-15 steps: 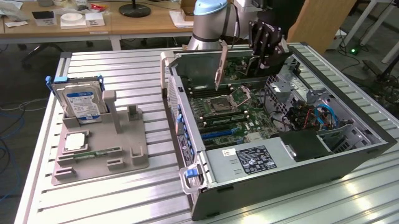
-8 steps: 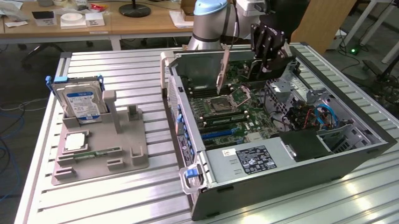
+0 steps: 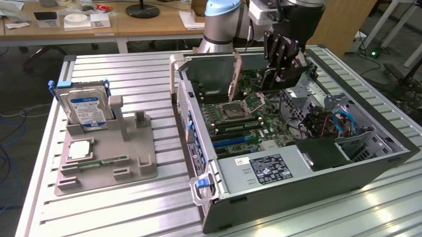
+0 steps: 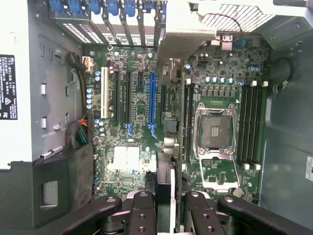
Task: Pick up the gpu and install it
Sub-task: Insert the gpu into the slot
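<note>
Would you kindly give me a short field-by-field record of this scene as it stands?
gripper: shut on the graphics card, above the open computer case
graphics card: held on edge over the motherboard, not yet seated
hard drive: upright in the grey holder, on the exterior view's left
memory stick: standing on its long edge in the holder
computer case: side open, resting on the slatted metal table

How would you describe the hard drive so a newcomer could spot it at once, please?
Beside the open computer case, toward the exterior view's left, lies a grey tray. The hard drive stands upright at its far end, the only silver box with a blue label, unlike the thin memory stick.
</note>
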Controlling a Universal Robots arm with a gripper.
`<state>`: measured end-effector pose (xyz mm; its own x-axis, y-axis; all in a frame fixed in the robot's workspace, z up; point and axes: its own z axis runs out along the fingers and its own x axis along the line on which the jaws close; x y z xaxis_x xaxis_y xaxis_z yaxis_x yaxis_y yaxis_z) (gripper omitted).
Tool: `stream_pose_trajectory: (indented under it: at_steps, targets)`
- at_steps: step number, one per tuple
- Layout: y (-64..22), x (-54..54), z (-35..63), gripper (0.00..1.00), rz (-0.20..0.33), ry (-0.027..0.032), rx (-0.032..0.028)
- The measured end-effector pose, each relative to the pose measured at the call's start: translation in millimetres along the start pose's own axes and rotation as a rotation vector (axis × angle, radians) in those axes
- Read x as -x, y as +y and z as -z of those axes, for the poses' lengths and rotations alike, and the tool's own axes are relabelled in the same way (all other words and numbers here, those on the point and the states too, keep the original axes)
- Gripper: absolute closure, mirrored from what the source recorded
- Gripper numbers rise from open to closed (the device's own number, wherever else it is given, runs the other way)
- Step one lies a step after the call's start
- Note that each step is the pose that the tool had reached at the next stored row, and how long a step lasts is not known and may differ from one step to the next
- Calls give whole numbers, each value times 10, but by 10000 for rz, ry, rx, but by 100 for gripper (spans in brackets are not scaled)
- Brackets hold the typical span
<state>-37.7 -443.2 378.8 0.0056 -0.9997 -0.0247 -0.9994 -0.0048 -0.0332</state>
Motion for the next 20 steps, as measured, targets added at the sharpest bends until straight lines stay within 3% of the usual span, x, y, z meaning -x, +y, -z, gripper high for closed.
stream_pose_trajectory:
  at_steps: [5, 13, 20]
  targets:
    - [2, -2, -73, 73, -495, 15, -12]
    - [7, -5, -161, 73, -511, 18, 31]
    - [51, -7, -219, 73, -510, 16, 6]
